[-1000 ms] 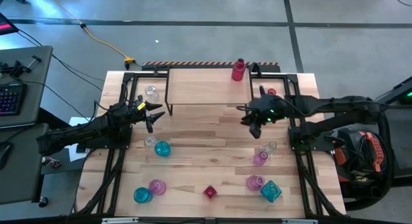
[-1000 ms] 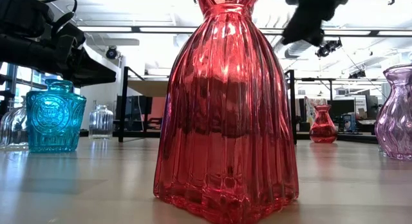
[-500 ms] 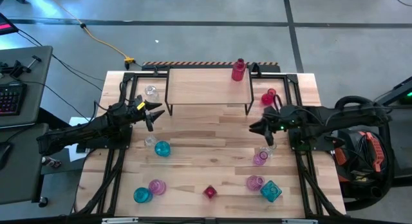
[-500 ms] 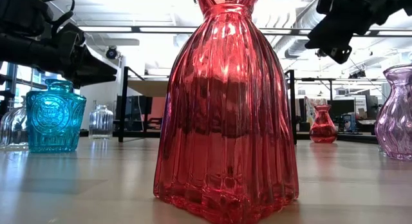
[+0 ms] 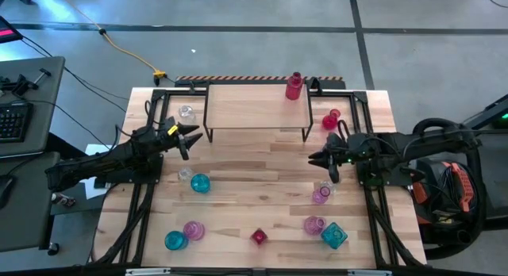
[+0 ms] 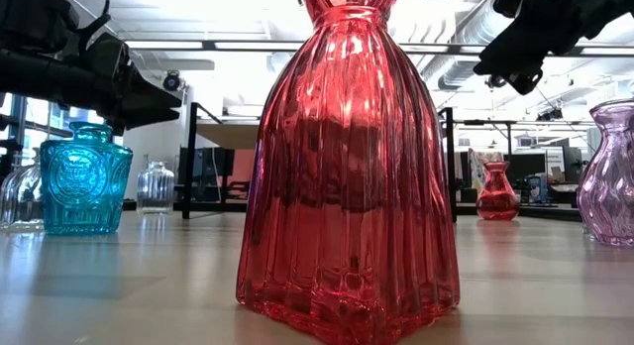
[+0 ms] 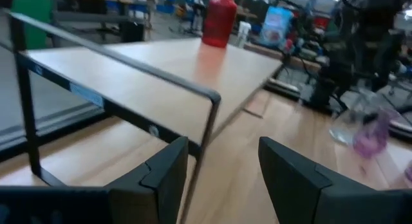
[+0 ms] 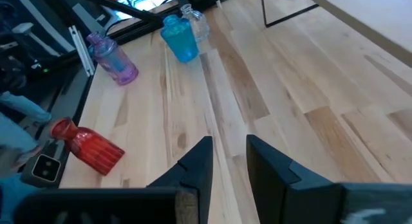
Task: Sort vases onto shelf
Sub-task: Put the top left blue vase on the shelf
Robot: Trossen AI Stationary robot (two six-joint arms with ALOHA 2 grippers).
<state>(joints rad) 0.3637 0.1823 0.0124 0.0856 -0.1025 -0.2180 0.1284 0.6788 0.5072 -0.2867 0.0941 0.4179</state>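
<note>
The shelf [image 5: 258, 107] stood at the far edge of the desk [image 5: 262, 173], between the two arms, and carried only one red bottle vase [image 5: 294, 86], upright at its far right corner. That looked like the start of a colour group, with most of the wood top free for the rest.

The other vases were scattered over the desk, which suggested the sorting had barely begun. A small red vase [image 5: 331, 119] stood just off the shelf's right end. A clear vase [image 5: 186, 113] stood off its left end. Near the left arm were a round teal vase [image 5: 200, 183] and a small clear one [image 5: 184, 174] beside it. Toward the near edge stood another teal vase [image 5: 175, 241], a pink one [image 5: 194, 229], a red faceted vase [image 5: 259, 236], a pink vase [image 5: 314, 225] and a square teal vase [image 5: 334, 235].

The right hand [image 5: 329, 161] hovered over the desk's right side, released and empty, its fingers a narrow gap apart in the right wrist view. It hung just above a pink vase [image 5: 321, 195] and a clear one [image 5: 331, 183], probably its next pick, since they were nearest.

The left hand [image 5: 185, 137] waited by the shelf's left front leg, fingers spread and grasping nothing. In its wrist view the shelf edge lay straight ahead. It seemed parked there to stay out of the right arm's way.
</note>
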